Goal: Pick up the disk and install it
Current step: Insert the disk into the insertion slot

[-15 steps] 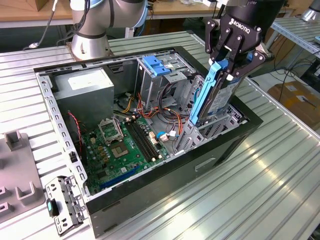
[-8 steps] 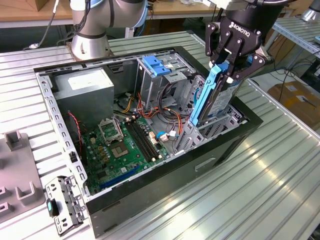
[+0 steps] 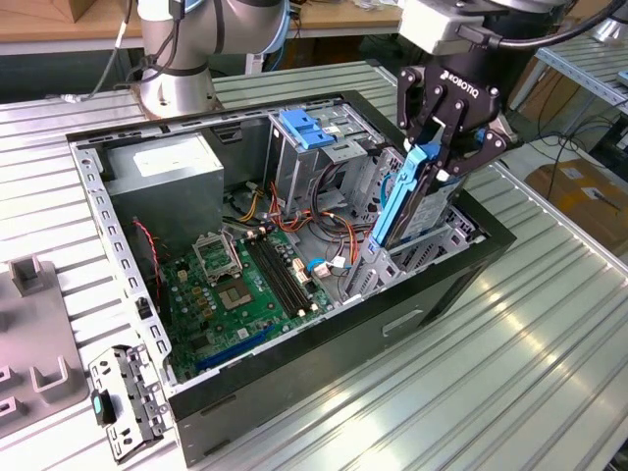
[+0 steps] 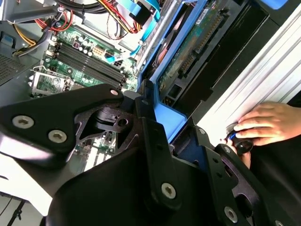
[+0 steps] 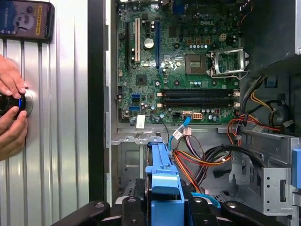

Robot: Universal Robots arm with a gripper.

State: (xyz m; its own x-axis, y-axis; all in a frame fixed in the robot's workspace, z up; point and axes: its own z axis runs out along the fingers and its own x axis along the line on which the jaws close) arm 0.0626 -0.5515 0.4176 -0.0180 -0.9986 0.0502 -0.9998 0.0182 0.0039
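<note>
Blue plastic forms the carrier [image 3: 400,201] that runs along the edge of the disk [image 3: 432,201], and the hand [image 3: 447,162] is closed on the upper end of the two together. The disk stands about upright. Its lower end is already inside the bay [image 3: 424,257], at the end of the case [image 3: 324,368] on the exterior view's right, and its upper part rises above the rim. The case lies open on the counter [image 3: 510,392].

I judge that the step in hand is the insertion, and that it is about half done. To do it well, the carrier should stay parallel to the walls of the bay, so that both sides slide evenly and neither one jams. The push should go straight down. Orange and red cables [image 3: 329,224] lie near the bay, and they should not be caught under the lower end. The grip should stay firm until the disk is seated.
</note>
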